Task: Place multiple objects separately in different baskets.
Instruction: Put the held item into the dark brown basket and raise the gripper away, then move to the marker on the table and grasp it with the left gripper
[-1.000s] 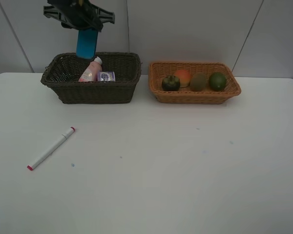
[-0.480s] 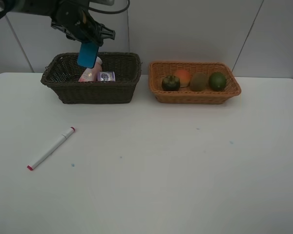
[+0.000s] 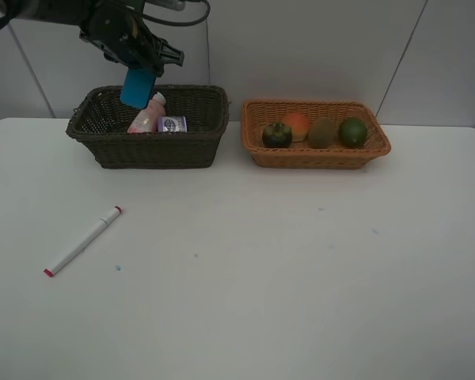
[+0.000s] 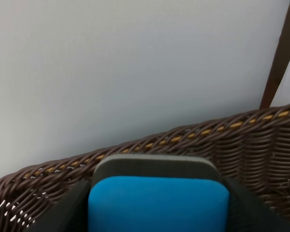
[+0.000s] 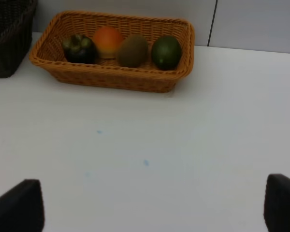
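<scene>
Basically, flat blue block (image 3: pixel 138 85) hangs over the dark brown basket (image 3: pixel 190 150), pinched by the left gripper (image 3: pixel 133 59). Risks: a drop lands it on the pink bottle (image 3: pixel 147 115) or purple-lidded tub (image 3: pixel 172 123) and it sits crooked; going lower could clip the back rim. The basket's left end looks free. Right gripper (image 5: pixel 154 205) is spread wide, empty, above bare table (image 3: pixel 301 269). Marker (image 3: pixel 82 241) lies well apart.

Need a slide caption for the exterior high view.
Left gripper holds blue block over dark basket; marker left on table.
</scene>
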Motion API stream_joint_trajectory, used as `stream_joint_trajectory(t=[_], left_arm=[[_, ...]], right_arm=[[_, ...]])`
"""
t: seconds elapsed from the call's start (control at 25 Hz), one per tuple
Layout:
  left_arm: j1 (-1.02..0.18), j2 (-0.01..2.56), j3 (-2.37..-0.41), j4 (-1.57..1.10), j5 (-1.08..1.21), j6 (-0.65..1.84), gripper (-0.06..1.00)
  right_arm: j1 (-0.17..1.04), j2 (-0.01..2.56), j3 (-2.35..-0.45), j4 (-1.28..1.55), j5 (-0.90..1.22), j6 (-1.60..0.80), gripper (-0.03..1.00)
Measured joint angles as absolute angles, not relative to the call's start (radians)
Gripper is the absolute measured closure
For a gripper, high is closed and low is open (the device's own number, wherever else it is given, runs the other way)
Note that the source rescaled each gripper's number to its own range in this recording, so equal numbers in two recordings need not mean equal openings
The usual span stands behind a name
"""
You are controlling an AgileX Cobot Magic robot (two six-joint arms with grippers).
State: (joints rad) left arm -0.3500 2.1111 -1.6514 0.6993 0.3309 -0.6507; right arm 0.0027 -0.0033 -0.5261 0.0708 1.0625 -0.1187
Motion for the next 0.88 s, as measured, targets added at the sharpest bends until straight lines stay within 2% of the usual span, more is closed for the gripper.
stream_joint_trajectory(t=[0.16, 0.28, 0.36, 0.88], left_arm=[[-0.35, 2.111, -1.649, 0.7, 0.328, -0.642, 0.36], [-0.35, 2.111, -1.628, 0.702, 0.319, -0.641, 0.07], [-0.35, 2.111, -1.616, 0.702, 0.322, -0.641, -0.01], [-0.35, 2.111, -1.607, 0.702, 0.342, -0.641, -0.04]], right_arm=[[0.003, -0.003, -0.526, 0.071, 1.062, -0.119, -0.03], [0.003, -0.003, -0.526, 0.071, 1.062, -0.119, -0.03], [0.003, -0.003, -0.526, 0.071, 1.062, -0.119, -0.03], [0.003, -0.003, -0.526, 0.071, 1.062, -0.119, -0.03]])
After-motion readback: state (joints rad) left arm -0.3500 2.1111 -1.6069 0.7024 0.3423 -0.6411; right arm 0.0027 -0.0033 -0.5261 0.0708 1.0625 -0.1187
